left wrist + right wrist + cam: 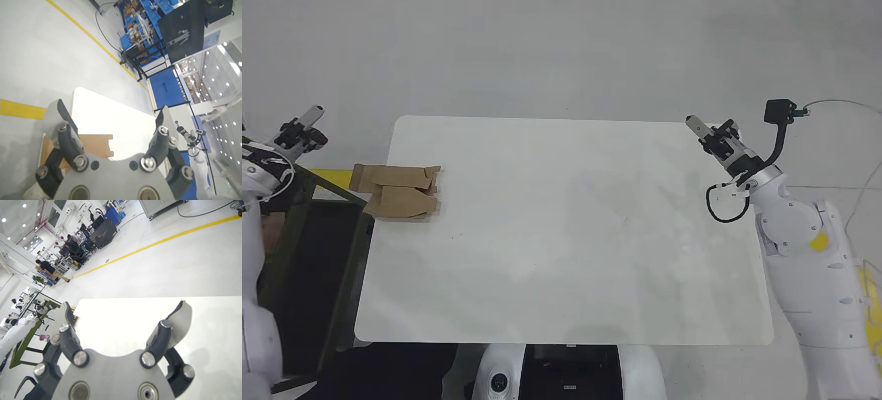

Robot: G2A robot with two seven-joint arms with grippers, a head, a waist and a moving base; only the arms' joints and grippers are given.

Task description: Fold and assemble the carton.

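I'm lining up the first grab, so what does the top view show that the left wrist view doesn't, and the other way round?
Top view: the flat carton's whole outline, overhanging the table's edge on the left arm's side, with the left gripper off beyond that corner. Left wrist view: that gripper's fingers close up, spread open, nothing between them, and the carton's notched edge. Both: the carton lying flat and untouched, and the right gripper across the table.
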